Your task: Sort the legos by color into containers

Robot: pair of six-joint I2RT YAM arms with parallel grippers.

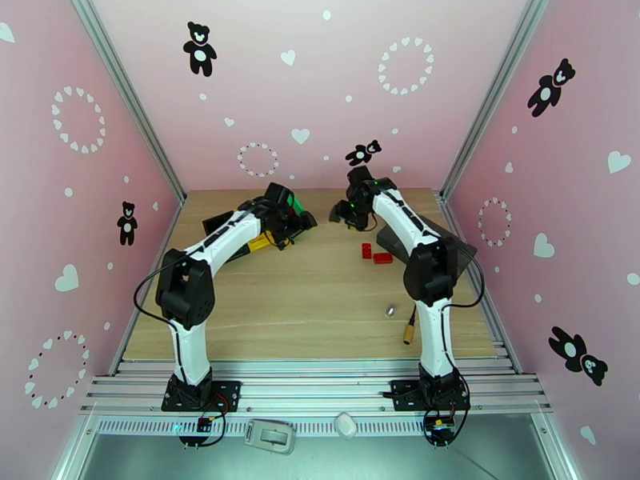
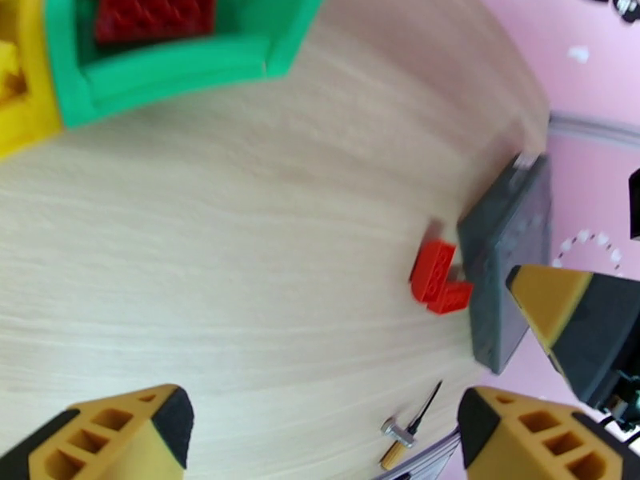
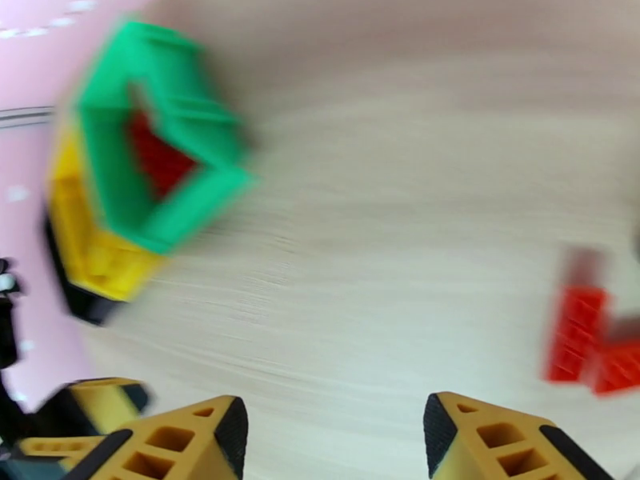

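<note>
green container (image 2: 176, 70) taken as the reference. red legos (image 2: 152, 14) lie inside it. yellow container (image 2: 20, 82) is joined to its side, and black container (image 3: 80, 302) sits past the yellow one. loose red legos (image 1: 374, 253), two of them, touch each other on the table (image 1: 280, 314), well to the right of the green container and just beside the grey tray (image 2: 508, 258). left gripper (image 2: 324, 418): jaws spread wide, nothing between them, hovering near the green container. right gripper (image 3: 334, 430): jaws apart, empty, between the green container and the loose pair. right wrist view is blurred.
</note>
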